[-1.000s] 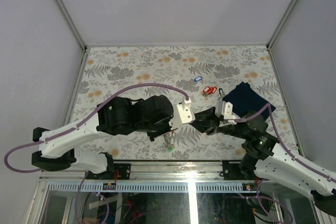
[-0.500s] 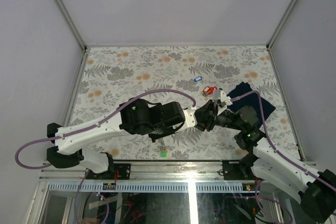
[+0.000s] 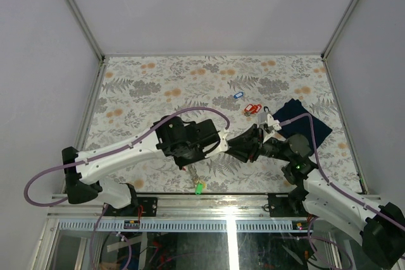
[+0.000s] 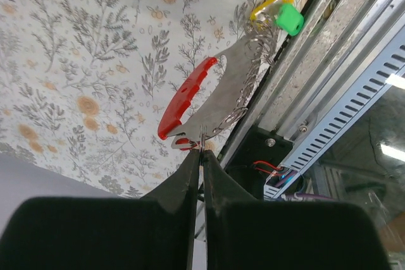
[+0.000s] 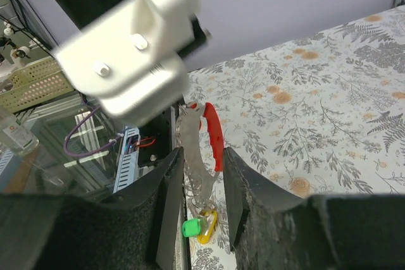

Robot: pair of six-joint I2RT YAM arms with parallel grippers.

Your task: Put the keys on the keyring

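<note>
In the left claw [image 4: 201,148], clenched tip to tip: one corner of a flat silvery metal piece [image 4: 231,86] edged in curved red plastic, held up off the floral-print table [image 3: 145,86] near its front edge. Along and below that piece, a silvery coil [image 4: 256,49] leading to a yellow plastic loop [image 4: 271,1] and a small green oblong tag [image 4: 290,19], dangling just beside the metal rail [image 4: 316,74] at the table's lip. Possibly the keyring itself, or a holder for it; hard to tell at this sharpness.

Clear of the same piece, the right claw [image 5: 202,156]: jaws parted, both fingertips short of the red edge, neither visibly pressing. Released, then, not grasping.

Other keys well apart from both claws: tiny red-tagged keys [image 3: 252,109] and a blue-tagged key [image 3: 238,95] flat on the far part of the table, near a dark navy folded cloth [image 3: 302,126]. None of these on the ring yet; only the green one apparently attached.

Risks from here, by judgement:
- A thin pinch on one corner, so easy pivoting or slipping under the swing of the coil.
- With no second grip, a drop over the front edge and out of reach.
- Little room between the two claws. A nudge from a right finger against the red edge could be enough to twist the piece out of the left pinch.

Worth closing squarely on it before any release.
</note>
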